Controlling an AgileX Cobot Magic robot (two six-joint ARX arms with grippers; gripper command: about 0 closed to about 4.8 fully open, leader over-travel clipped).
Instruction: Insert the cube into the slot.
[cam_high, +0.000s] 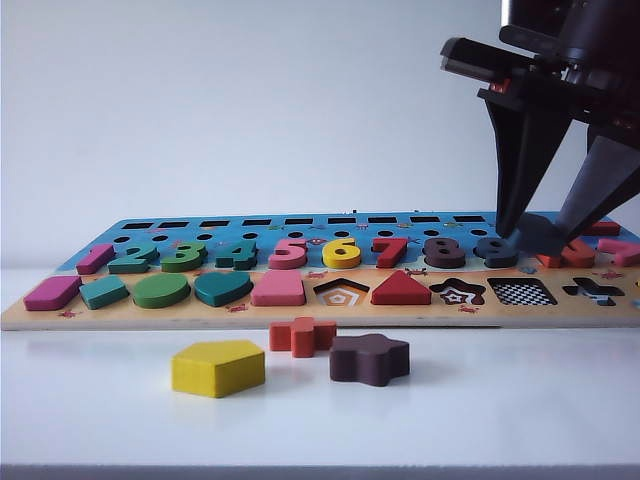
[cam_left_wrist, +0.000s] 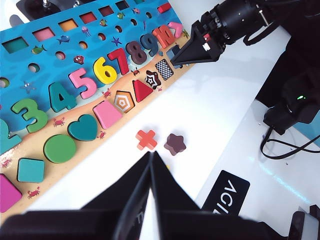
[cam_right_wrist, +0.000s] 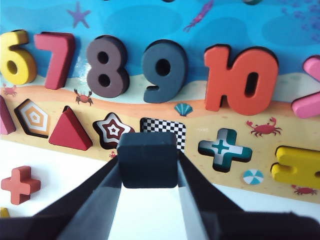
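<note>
Right now I have the right gripper (cam_right_wrist: 148, 167) closed about halfway on the cube (cam_right_wrist: 148, 159), one finger flat against each of two opposite edges, and the block is lifted clear of the table. In the exterior view it hangs at the right of the frame, over the back of the shape board (cam_high: 300, 316) near the dark nine, with the cube (cam_high: 541, 235) pinched between the black fingertips. From the right wrist camera the slot (cam_right_wrist: 170, 129) shows just beyond the block's far edge, its checkerboard partly hidden behind it, with the star recess (cam_right_wrist: 113, 131) on one side and the cross recess (cam_right_wrist: 223, 148) on the other.

I judge the cube to be light, stiff painted wood, so it will not deform, but its smooth faces and rounded corners could let it twist in the pinch. Holding it across two flat sides, as I have it, seems right; I would keep the block level and its edges square to the recess, since a snug pocket will likely jam on any tilt.

My left gripper (cam_left_wrist: 150, 165) sits low in the centre of its own view with its fingers pressed together, holding nothing, above bare table near the loose orange cross (cam_left_wrist: 146, 139) and brown star block (cam_left_wrist: 175, 144).
</note>
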